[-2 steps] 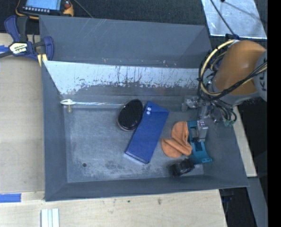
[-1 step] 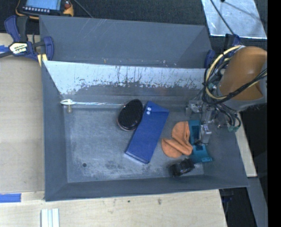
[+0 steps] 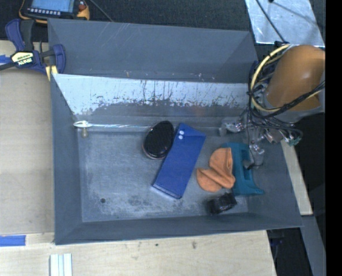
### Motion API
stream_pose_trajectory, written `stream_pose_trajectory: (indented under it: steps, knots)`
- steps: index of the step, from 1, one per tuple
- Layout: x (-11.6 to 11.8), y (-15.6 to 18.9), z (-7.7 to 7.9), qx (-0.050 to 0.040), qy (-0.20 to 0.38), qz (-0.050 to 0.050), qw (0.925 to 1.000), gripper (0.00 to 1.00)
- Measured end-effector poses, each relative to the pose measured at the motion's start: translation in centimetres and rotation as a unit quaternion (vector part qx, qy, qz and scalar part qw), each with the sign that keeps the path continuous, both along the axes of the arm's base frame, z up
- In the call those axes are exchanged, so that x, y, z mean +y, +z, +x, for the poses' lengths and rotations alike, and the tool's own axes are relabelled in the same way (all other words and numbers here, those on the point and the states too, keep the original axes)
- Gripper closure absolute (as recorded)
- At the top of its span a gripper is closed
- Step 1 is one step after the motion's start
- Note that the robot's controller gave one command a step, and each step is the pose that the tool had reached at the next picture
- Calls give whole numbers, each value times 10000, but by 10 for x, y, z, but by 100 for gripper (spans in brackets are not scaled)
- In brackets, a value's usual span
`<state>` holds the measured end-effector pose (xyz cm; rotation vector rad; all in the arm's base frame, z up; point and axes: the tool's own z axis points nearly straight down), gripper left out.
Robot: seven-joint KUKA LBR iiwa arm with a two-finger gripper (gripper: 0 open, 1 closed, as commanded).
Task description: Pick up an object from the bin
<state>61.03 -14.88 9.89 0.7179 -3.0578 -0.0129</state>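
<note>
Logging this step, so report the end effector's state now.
End effector: open or closed cannot be told; it is above the teal piece beside the orange cloth, at the bin's right.

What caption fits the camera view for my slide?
End effector over a teal object beside an orange item, at the grey bin's right.

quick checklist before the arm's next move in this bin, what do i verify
1. Gripper over a thing: ok, it hangs at the bin's right side above the teal piece.
2. Grip state: cannot tell, cables hide it.
3. Teal piece free of neighbours: not ok, the orange soft thing lies against its left edge and the small black thing lies close by.
4. Blue flat box and black oval out of the way: ok, both lie left of the gripper.
5. Clearance to the right wall: cannot tell.
</note>
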Motion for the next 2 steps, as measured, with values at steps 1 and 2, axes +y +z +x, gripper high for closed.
stream_pose_trajectory:
  steps: [1,2]
  knots:
    - [-1,-10,7,41,-215,-56,9997,0]
    - [10,-23,8,-6,-3899,-50,9208,100]
